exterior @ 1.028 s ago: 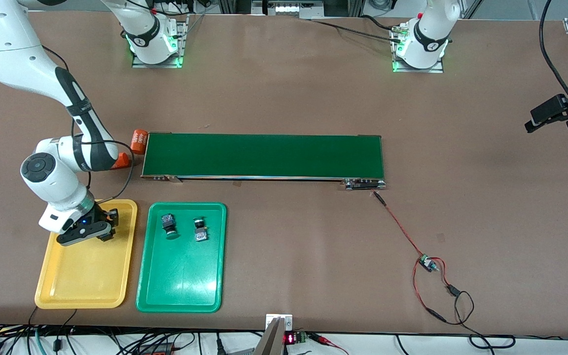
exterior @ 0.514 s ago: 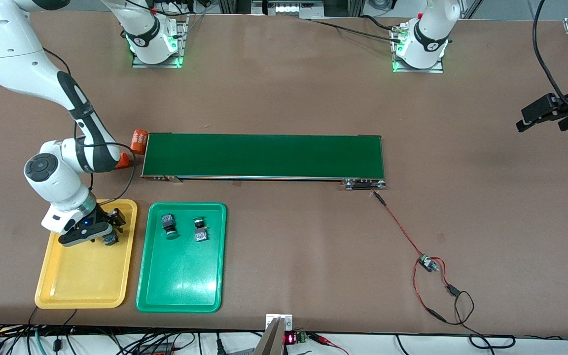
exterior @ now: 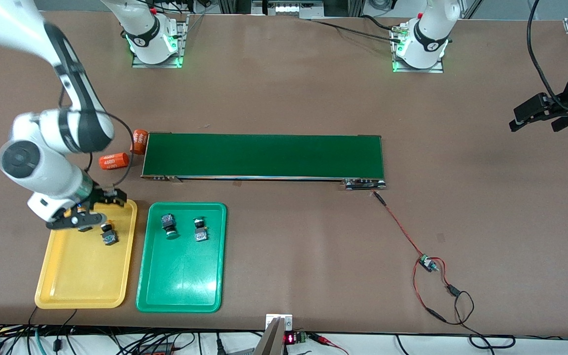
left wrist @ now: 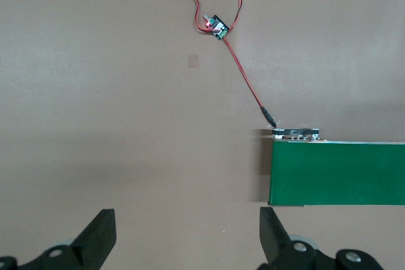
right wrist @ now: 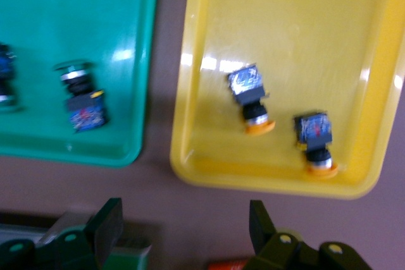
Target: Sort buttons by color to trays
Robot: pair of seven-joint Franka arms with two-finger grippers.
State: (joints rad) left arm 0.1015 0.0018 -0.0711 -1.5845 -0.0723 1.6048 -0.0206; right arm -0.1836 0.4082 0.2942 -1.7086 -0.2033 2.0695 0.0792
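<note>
Brown tabletop (exterior: pixel 284 98); two yellow-capped, dark-bodied buttons (right wrist: pixel 251 99) in yellow tray (exterior: pixel 85 291), both grippers' fingers (right wrist: pixel 261 219) apart.

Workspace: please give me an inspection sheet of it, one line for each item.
Surface: brown table, with a long green conveyor belt on it.
Job's things: two yellow buttons in the yellow tray; two green buttons in the green tray.
Clutter: two orange cylinders by the belt's end toward the right arm.
Grippers: right gripper open, empty, over the yellow tray's edge; left gripper open, empty, waiting over bare table at the left arm's end.
Cables: red wire from the belt to a small board; black loop at the table edge.
Surroundings: cable bundle along the table's near edge.
</note>
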